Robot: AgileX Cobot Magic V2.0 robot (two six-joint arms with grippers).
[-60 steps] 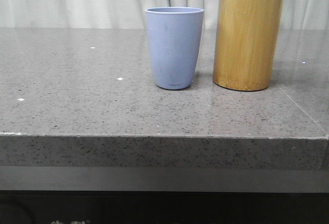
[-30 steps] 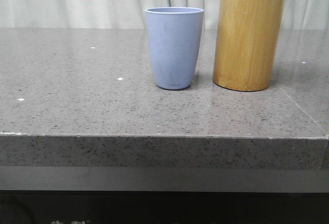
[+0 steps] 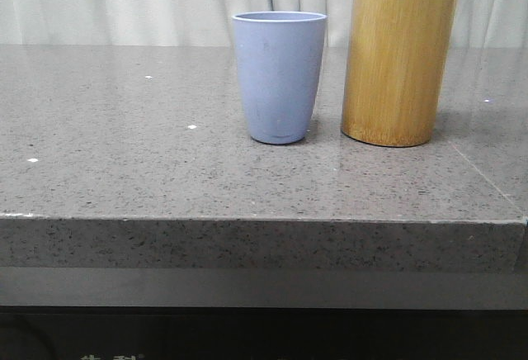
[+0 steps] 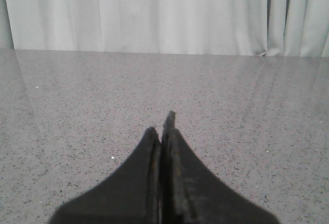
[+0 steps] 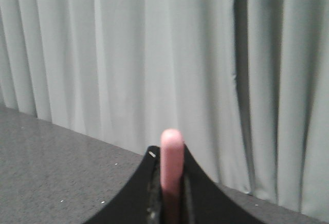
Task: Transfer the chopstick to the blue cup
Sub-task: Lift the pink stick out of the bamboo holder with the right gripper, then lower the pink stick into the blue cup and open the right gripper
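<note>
The blue cup (image 3: 280,76) stands upright near the middle of the grey table, with the taller bamboo cylinder (image 3: 398,63) just to its right. In the right wrist view my right gripper (image 5: 169,154) is shut on the pale pink chopstick (image 5: 171,162), whose rounded end pokes out past the fingertips, with the curtain behind it. My left gripper (image 4: 162,127) is shut with nothing between its fingers, low over bare tabletop.
The grey speckled table (image 3: 124,153) has its front edge close to the camera and its right edge near the bamboo cylinder. White curtains (image 3: 124,1) hang behind the table.
The pink chopstick tip that stuck up above the bamboo cylinder's rim has shifted right, then left the front view. The bamboo cylinder shifted slightly. The blue cup stayed put.
</note>
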